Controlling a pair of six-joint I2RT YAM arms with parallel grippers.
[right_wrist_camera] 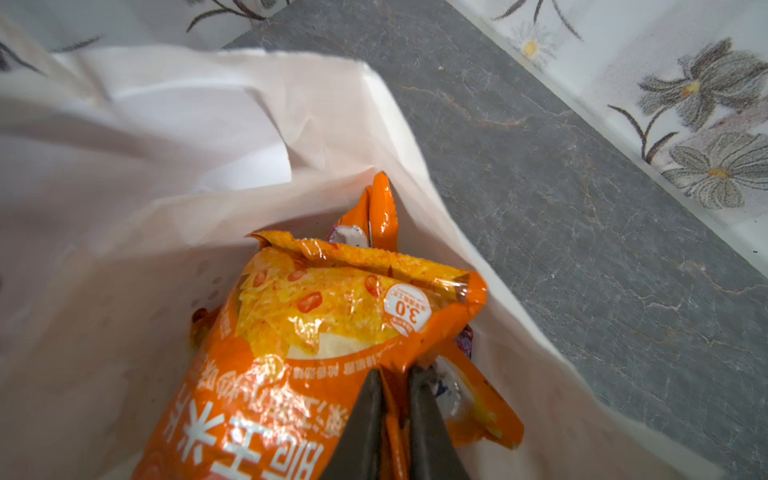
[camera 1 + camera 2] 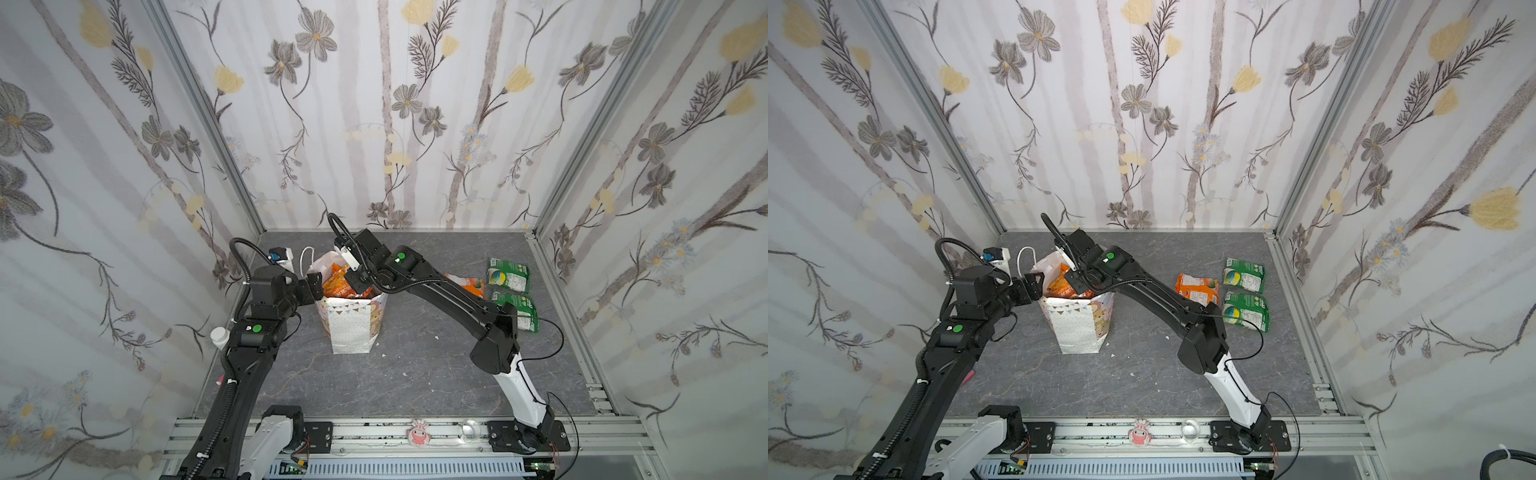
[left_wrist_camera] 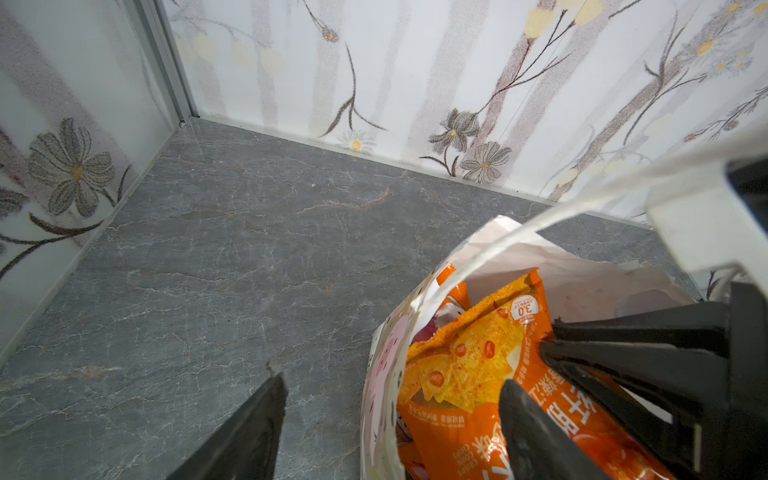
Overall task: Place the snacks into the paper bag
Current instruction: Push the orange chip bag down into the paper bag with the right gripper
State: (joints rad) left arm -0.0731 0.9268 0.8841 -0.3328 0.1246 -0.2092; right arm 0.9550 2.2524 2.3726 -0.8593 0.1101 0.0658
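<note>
**Overfilling risk at the bag mouth**

Right gripper [image 1: 395,372] is clenched on the edge of an orange packet [image 1: 316,316], which stands inside the paper bag [image 2: 351,328]. Pushed harder, the packet may crumple the wall or tip the bag. Let go here, it could slide out.

Left gripper [image 3: 392,380] is spread astride the bag's left wall, clamping nothing. A cord handle [image 3: 540,224] crosses the mouth and could snag. Two green packets [image 2: 1244,274] and a loose orange packet [image 2: 1196,286] lie well right of the bag.
</note>
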